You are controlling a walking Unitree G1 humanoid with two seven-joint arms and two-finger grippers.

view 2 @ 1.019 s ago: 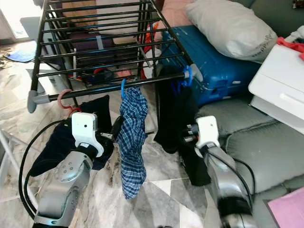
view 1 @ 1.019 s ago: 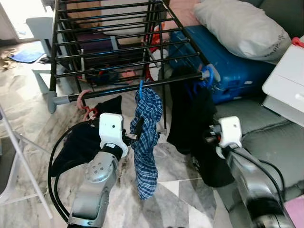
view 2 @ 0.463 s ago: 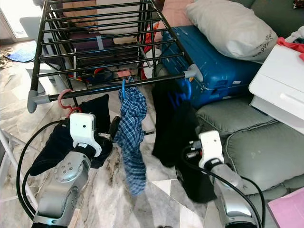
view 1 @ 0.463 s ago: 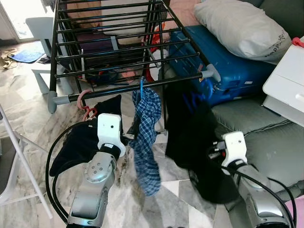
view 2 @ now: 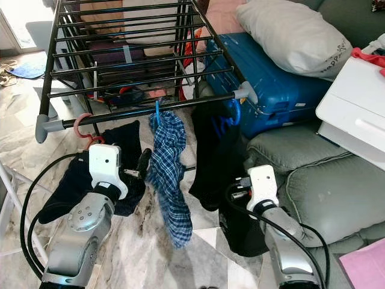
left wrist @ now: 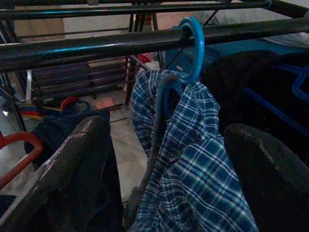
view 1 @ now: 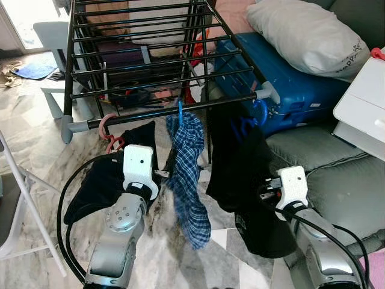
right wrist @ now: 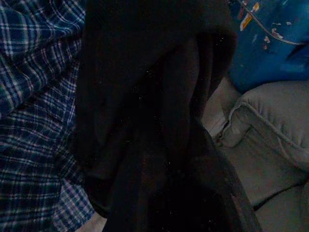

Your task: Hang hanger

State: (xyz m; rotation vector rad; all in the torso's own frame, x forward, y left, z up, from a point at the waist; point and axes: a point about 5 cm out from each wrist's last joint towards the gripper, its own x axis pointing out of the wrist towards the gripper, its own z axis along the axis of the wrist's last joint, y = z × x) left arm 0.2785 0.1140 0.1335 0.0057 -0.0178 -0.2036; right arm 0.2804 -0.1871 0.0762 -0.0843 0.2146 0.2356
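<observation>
a red plastic hanger (view 1: 109, 131) with a dark garment (view 1: 105, 177) was seen hooked at the left end of the front rail of the black metal drying rack (view 1: 156, 66). the left gripper (left wrist: 161, 159) was raised just below that rail, its two black fingers (left wrist: 72, 164) spread apart on either side of a blue-and-white checked shirt (view 1: 187, 174), with no finger seen pressing the cloth. the shirt was carried on a blue plastic hanger (left wrist: 192, 48) whose hook was looped over the rail, near the middle. further right, a black garment (view 1: 243, 174) hung from another blue hanger (view 1: 260, 111) close to the rail's grey end cap. the right gripper (view 1: 264, 194) was held low against this black garment; whether its fingers were closed or parted could not be told, since dark cloth covered them in the wrist view. to the right of the rack a blue hard-shell suitcase (view 1: 283, 90) lay under a grey pillow (view 1: 307, 36), beside a grey sofa cushion (view 1: 337, 180).
</observation>
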